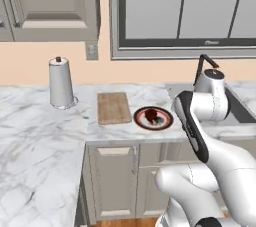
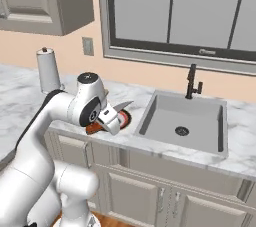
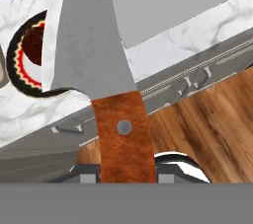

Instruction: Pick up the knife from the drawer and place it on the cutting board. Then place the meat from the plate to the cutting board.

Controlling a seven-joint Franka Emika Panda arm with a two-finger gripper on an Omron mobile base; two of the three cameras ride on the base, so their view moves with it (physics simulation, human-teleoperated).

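My gripper (image 3: 126, 173) is shut on the knife's reddish-brown handle (image 3: 122, 129). Its silver-grey blade (image 3: 86, 35) points away from the hand, over the counter edge between plate and sink. From the right base view, the blade (image 2: 123, 105) sticks out of the gripper (image 2: 110, 121) just above the plate (image 2: 125, 119). The red-rimmed plate (image 1: 153, 118) holds the dark meat (image 1: 151, 116) and lies right of the wooden cutting board (image 1: 113, 107). In the hand view, plate (image 3: 22, 57) and meat (image 3: 33, 45) sit left of the blade. My arm hides the drawer.
A paper towel roll (image 1: 61, 83) stands left of the board. The sink (image 2: 182, 121) with a dark faucet (image 2: 192, 82) lies right of the plate. Cabinet doors (image 1: 112, 181) run below the counter, with wooden floor (image 3: 212, 129) underneath.
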